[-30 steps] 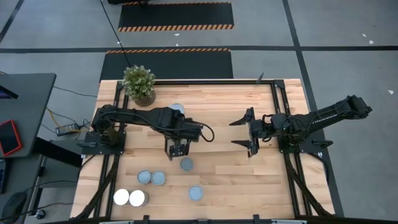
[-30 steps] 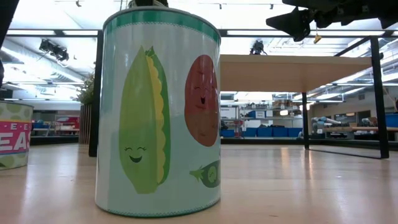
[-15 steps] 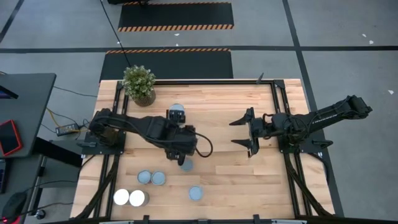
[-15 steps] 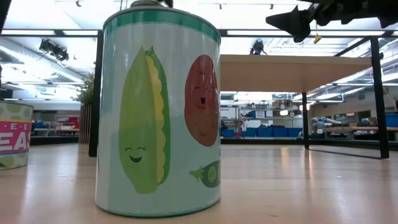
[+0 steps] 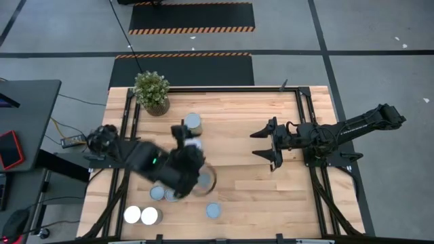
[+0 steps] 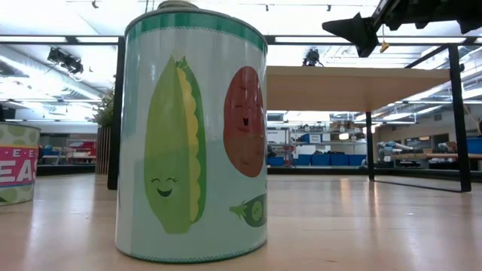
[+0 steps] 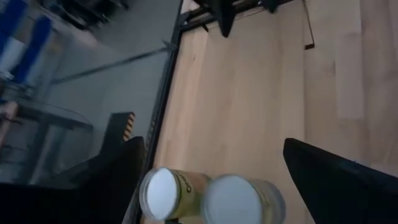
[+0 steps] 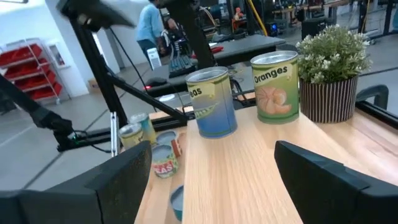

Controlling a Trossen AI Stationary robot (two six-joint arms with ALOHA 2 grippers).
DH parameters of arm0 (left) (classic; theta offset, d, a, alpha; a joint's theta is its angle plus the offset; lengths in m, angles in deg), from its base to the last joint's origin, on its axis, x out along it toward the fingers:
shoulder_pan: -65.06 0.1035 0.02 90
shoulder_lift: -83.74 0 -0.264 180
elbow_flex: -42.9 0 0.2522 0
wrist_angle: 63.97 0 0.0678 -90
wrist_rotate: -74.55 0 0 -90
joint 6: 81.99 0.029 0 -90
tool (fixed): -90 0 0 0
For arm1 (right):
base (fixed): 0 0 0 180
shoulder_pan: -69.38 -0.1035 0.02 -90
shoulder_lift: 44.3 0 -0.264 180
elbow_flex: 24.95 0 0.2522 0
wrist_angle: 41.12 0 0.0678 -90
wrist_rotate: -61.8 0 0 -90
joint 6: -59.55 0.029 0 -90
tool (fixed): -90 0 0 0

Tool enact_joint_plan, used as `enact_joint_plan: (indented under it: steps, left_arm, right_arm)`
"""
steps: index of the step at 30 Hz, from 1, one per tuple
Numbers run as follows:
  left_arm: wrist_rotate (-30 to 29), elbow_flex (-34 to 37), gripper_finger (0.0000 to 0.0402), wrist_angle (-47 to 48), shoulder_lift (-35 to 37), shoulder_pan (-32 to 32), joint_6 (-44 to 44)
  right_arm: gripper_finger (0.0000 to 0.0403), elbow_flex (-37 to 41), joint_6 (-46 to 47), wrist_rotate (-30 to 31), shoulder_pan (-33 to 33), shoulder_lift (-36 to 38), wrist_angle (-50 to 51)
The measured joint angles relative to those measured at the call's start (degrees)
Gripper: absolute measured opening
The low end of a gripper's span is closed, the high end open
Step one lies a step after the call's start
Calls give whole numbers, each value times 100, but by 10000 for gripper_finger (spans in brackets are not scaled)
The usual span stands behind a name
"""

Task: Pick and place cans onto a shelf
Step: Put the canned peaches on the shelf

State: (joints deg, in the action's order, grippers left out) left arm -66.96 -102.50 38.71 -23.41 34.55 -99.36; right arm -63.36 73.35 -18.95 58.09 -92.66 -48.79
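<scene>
- Cans are waiting by the table's front edge; two are standing on the shelf.
- My left gripper, spread and seemingly empty, is rising.
- My right gripper is idling, released.

A potted plant stands at the far left corner of my wooden table; its striped pot shows past my right side. Off the table's left edge sits a dark grey desk carrying a red tablet. Black floor mats with orange-striped edges lie beyond the far side. A person in a blue top stands in the room behind.
</scene>
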Motion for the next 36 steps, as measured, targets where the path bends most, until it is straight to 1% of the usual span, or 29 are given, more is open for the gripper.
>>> enact_joint_plan:
  steps: [3,6,9,15,19,22,24,25,27,29,31,33,35,36]
  left_arm:
    - [-277,318,389,97,69,-371,-477]
    - [-470,877,389,97,396,-641,-776]
    - [-754,1688,389,50,861,-847,-1083]
    - [-857,3309,389,-412,1903,-953,-1149]
    - [-869,4223,389,-946,2606,-812,-672]
    - [-853,4829,389,-1777,3063,-673,181]
    - [-656,5183,389,-2359,3322,-559,803]
    - [-465,5357,389,-2654,3448,-513,1073]
    - [68,5690,389,-3388,3712,-418,1445]
    - [742,6032,389,-4141,4007,-352,1583]
    - [1390,6409,389,-5017,4342,-273,1367]
    - [1875,6831,389,-6083,4673,-155,971]
    - [2065,7260,389,-6964,4960,-59,380]
    - [2099,7416,389,-7201,5089,-25,43]
  right_arm:
    - [347,-2,100,0,0,1,-114]
    - [347,0,107,0,0,1,-170]
    - [347,-2,107,0,0,1,-275]
    - [347,-2,-162,1,-56,16,-303]
    - [347,0,-638,188,-182,-33,-371]
    - [347,-2,-1017,299,-288,-39,-657]
    - [347,-1,-1130,302,-385,-39,-1007]
    - [347,-2,-1146,301,-450,-39,-1174]
    - [347,-2,-1151,300,-566,-39,-1492]
    - [347,-2,-1082,329,-631,-39,-1793]
    - [347,-75,-833,360,-634,-39,-1854]
    - [347,-152,-456,543,-579,-106,-1865]
    - [347,-224,-41,838,-536,-232,-1844]
    - [347,-280,200,1004,-520,-322,-1842]
